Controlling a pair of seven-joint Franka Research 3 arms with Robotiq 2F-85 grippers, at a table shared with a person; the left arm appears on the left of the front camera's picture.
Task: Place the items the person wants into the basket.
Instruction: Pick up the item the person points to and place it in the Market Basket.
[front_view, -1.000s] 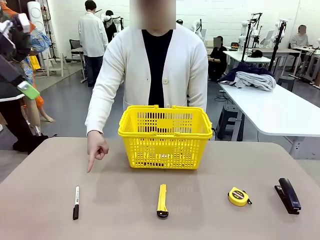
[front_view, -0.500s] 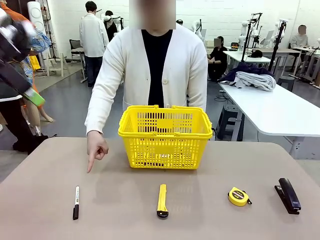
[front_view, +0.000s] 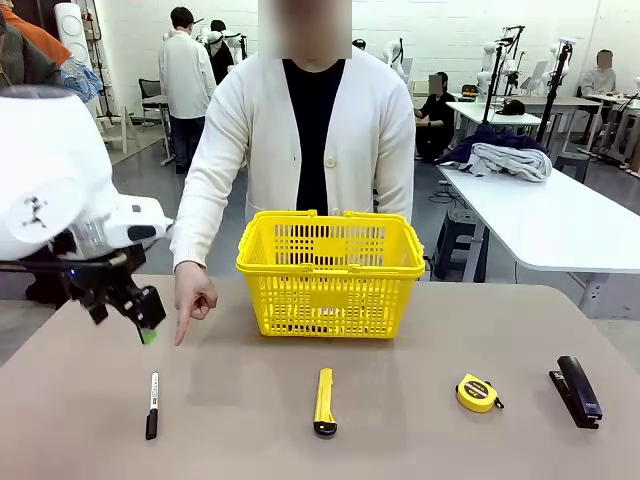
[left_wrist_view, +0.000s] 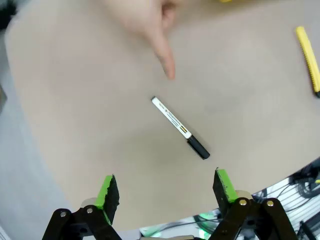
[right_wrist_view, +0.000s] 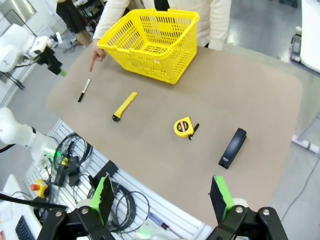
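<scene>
My left gripper (left_wrist_view: 166, 186) just swung in, jaws wide apart and empty, above the marker (left_wrist_view: 180, 128) the person's hand (left_wrist_view: 152, 27) points at. Pick looks next, then basket (front_view: 330, 262).

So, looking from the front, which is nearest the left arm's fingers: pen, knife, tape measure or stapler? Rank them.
1. Pen, left side, close by.
2. Knife, middle of the table.
3. Tape measure, right.
4. Stapler, far right.

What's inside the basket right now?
Nothing shows inside the basket: the right wrist view sees bare lattice floor. Its near wall covers the floor strip just behind it.
</scene>
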